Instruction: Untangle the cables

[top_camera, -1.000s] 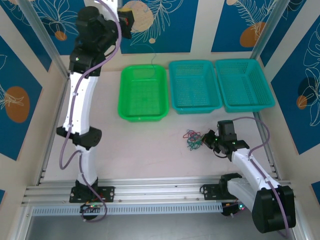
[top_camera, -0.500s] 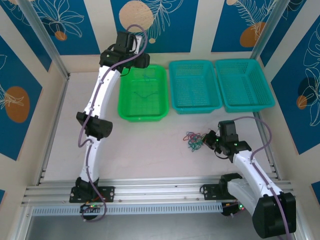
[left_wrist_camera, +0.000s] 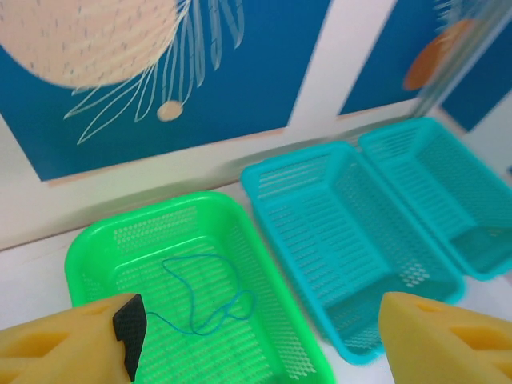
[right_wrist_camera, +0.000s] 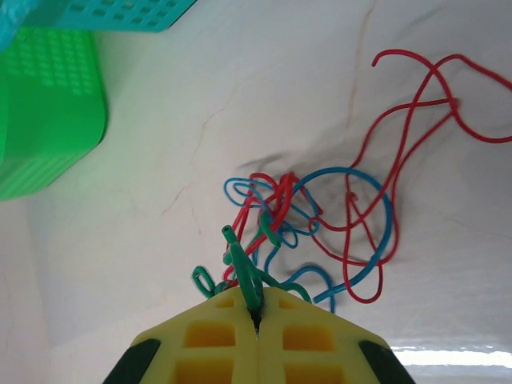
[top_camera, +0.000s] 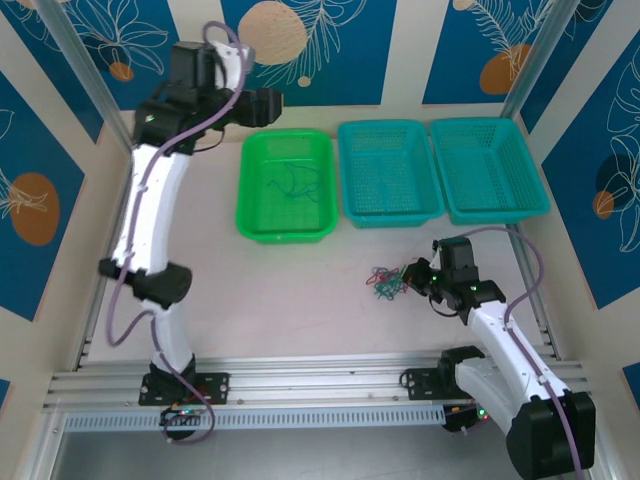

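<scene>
Quick count: 3 baskets total. 1 green basket (top_camera: 285, 233), 2 teal baskets (top_camera: 392, 216) lined up beside it. 1 loose blue cable (top_camera: 293, 184) inside green basket. 1 knot (top_camera: 385, 282) of red/blue/green cables on table (top_camera: 280, 290), near green basket; can't tell strand count. 2 arms (top_camera: 150, 215).

Loose knot of red, blue and green cables (right_wrist_camera: 296, 224) just ahead of the right end effector (right_wrist_camera: 258, 308), a green strand (right_wrist_camera: 240, 266) pinched in its tips, one separate blue strand (left_wrist_camera: 210, 296) curled beyond the left end effector (left_wrist_camera: 264, 340)
</scene>
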